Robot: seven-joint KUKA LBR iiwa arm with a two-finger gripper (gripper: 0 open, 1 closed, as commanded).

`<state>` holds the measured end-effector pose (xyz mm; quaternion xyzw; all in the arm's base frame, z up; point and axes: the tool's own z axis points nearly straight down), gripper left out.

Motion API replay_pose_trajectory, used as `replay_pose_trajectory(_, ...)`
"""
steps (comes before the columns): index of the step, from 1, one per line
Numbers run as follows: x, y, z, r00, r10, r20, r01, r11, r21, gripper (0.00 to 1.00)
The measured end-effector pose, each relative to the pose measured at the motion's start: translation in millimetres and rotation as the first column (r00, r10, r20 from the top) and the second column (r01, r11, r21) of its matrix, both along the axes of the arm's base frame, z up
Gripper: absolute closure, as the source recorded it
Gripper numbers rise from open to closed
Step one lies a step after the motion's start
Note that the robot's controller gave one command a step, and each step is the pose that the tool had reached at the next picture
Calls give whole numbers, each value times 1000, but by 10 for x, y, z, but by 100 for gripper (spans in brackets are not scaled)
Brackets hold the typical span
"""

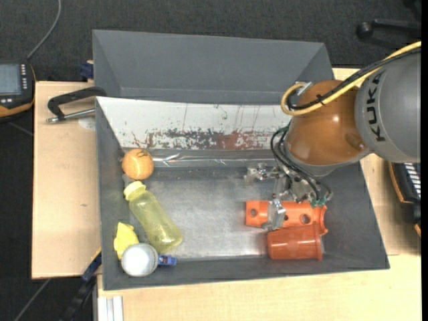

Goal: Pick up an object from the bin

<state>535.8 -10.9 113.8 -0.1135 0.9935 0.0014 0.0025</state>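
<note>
A: White ball [139, 260] near-left. Hand [275, 214]?
B: I have it over the orange holed block [254, 214], near-right, just beside the red cup [294, 246]; likely the pick. Clenched or released: can't tell.

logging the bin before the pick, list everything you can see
ball: 1, orange, back left of bin
bottle: 1, see-through yellow-green, lying along left side
yellow thing: 1, yellow, front left, kind unclear
white ball: 1, white, front-left corner
blue bit: 1, blue, beside white ball
block with holes: 1, orange, right of middle
cup: 1, orange-red, on its side, just in front of block
bin: 1, grey
gripper: 1, metal, over block
arm: 1, grey, orange cover, from right
</note>
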Motion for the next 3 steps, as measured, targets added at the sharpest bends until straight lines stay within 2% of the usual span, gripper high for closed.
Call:
replay_pose_trajectory(1,-29,-348,-216,1000,13,10,-13,1000,1,0)
replay_pose_trajectory(2,15,-451,-308,994,-105,9,105,994,1,0)
replay_pose_trajectory(3,80,-360,-358,978,208,14,-208,978,-3,0)
